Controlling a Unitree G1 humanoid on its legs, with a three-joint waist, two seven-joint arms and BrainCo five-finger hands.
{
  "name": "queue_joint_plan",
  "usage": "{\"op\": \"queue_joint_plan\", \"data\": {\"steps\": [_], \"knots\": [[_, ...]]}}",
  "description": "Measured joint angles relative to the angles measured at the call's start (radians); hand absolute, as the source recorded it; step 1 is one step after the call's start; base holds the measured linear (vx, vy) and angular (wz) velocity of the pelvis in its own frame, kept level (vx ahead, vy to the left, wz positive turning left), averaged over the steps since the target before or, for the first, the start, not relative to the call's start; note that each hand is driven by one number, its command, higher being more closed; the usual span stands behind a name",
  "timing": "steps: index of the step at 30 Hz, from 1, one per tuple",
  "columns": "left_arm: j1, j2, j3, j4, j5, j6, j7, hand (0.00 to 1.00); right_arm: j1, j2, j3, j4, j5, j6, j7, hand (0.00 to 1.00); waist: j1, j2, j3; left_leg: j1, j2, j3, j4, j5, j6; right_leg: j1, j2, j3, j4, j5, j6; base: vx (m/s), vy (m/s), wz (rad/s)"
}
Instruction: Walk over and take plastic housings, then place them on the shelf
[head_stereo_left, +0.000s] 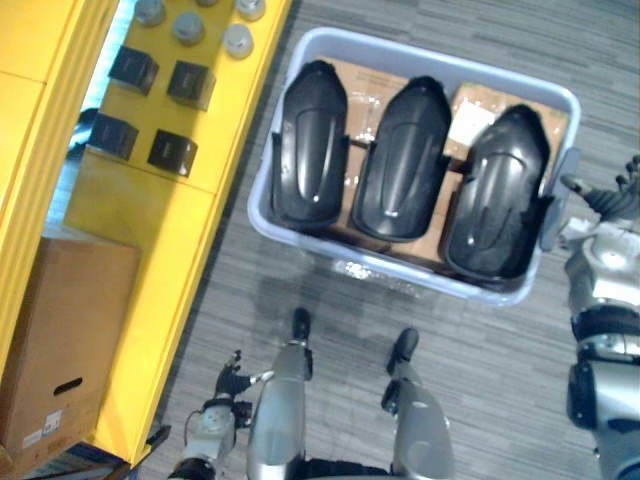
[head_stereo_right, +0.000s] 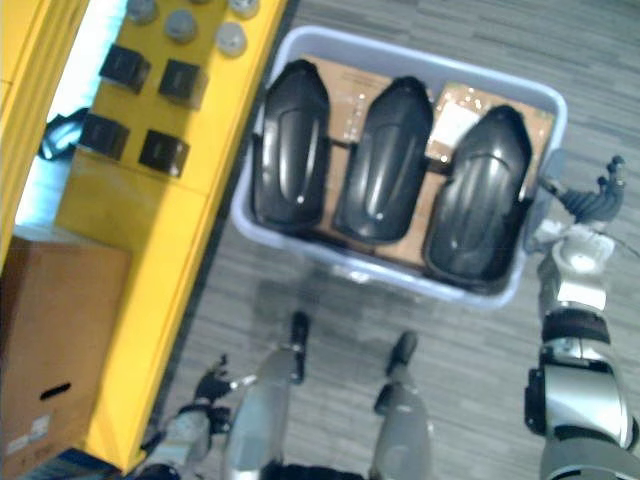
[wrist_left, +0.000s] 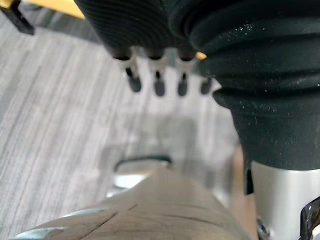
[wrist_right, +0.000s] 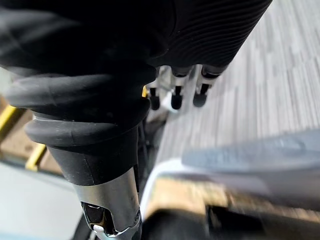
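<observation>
Three black plastic housings stand side by side in a pale blue bin (head_stereo_left: 438, 62) on the floor: the left housing (head_stereo_left: 310, 145), the middle housing (head_stereo_left: 400, 160) and the right housing (head_stereo_left: 495, 195). My right hand (head_stereo_left: 608, 200) hovers just beside the bin's right end, fingers relaxed and spread, holding nothing; its fingers (wrist_right: 175, 97) hang free near the bin's rim (wrist_right: 250, 155). My left hand (head_stereo_left: 228, 383) hangs low at my side over the grey floor, by the yellow shelf's edge. Its fingers (wrist_left: 159, 85) are straight and empty.
A yellow shelf (head_stereo_left: 150, 200) runs along the left, carrying several black boxes (head_stereo_left: 190, 83) and grey round caps (head_stereo_left: 188, 27). A cardboard box (head_stereo_left: 65, 330) sits at its near end. Grey carpet floor lies between me and the bin.
</observation>
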Motion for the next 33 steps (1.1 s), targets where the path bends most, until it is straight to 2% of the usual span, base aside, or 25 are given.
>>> {"op": "queue_joint_plan", "data": {"steps": [4, 6, 8, 11, 16, 20, 21, 24, 33], "knots": [[0.002, -0.002, -0.001, 0.001, 0.0, -0.005, 0.014, 0.0, -0.006, 0.0, 0.01, -0.002, -0.016, 0.018, 0.026, 0.0, 0.005, 0.0, 0.0, -0.001, -0.002, -0.008, -0.001, 0.004, -0.001, 0.001, -0.001, -0.007, 0.007, 0.0, -0.001, -0.02, -0.001, 0.05], [0.002, -0.002, -0.001, 0.001, -0.001, -0.005, 0.014, 0.0, -0.007, 0.0, 0.019, -0.008, -0.022, 0.046, 0.034, 0.0, 0.004, 0.0, 0.0, -0.001, -0.002, -0.009, -0.001, 0.005, -0.001, 0.0, -0.001, -0.007, 0.011, -0.001, -0.001, 0.0, 0.0, 0.0], [0.002, -0.002, -0.001, 0.003, -0.004, -0.005, 0.014, 0.0, -0.006, 0.011, 0.037, -0.005, -0.038, 0.111, 0.03, 0.0, 0.004, 0.0, 0.0, -0.001, -0.002, -0.013, -0.003, 0.008, -0.002, 0.0, -0.001, -0.008, 0.016, -0.005, 0.0, -0.03, -0.005, 0.04], [0.002, -0.002, -0.001, 0.006, -0.01, -0.006, 0.015, 0.0, -0.003, 0.04, 0.037, 0.005, -0.047, 0.168, 0.008, 0.0, 0.004, 0.0, 0.0, -0.001, -0.001, -0.018, -0.009, 0.014, -0.003, -0.003, -0.001, -0.01, 0.023, -0.009, 0.0, -0.03, -0.011, 0.05], [0.001, -0.009, -0.002, 0.028, -0.05, -0.008, 0.014, 0.0, 0.001, 0.058, 0.036, 0.004, -0.066, 0.213, -0.035, 0.0, 0.005, 0.0, 0.0, 0.0, 0.001, -0.016, -0.016, 0.02, -0.005, -0.012, -0.001, -0.008, 0.035, -0.012, -0.003, 0.0, 0.0, 0.0], [0.002, -0.008, -0.004, 0.038, -0.065, -0.005, 0.012, 0.0, 0.001, 0.058, 0.036, 0.001, -0.067, 0.239, -0.035, 0.0, 0.005, 0.0, 0.0, 0.0, 0.003, -0.015, -0.017, 0.021, -0.005, -0.016, -0.001, -0.006, 0.042, -0.013, -0.004, 0.0, 0.0, 0.0], [0.003, -0.008, -0.004, 0.04, -0.078, -0.005, 0.011, 0.0, 0.001, 0.058, 0.037, 0.0, -0.074, 0.249, -0.032, 1.0, 0.005, 0.0, 0.0, 0.001, 0.003, -0.015, -0.017, 0.022, -0.005, -0.016, -0.001, -0.006, 0.045, -0.015, -0.004, 0.0, 0.0, 0.0], [0.004, -0.008, -0.004, 0.046, -0.093, -0.005, 0.006, 0.0, 0.001, 0.062, 0.038, 0.001, -0.114, 0.257, -0.013, 1.0, 0.007, -0.001, -0.001, 0.001, 0.004, -0.016, -0.021, 0.027, -0.006, -0.018, -0.001, -0.006, 0.05, -0.018, -0.005, 0.0, 0.0, 0.0], [0.007, -0.007, -0.007, 0.073, -0.151, -0.013, 0.004, 0.0, -0.028, 0.04, 0.098, 0.107, -0.32, 0.355, 0.062, 1.0, 0.018, -0.007, -0.004, 0.008, -0.001, -0.029, -0.089, 0.077, -0.012, -0.031, -0.002, -0.029, 0.052, -0.022, -0.01, -0.01, -0.015, 0.07]]}}
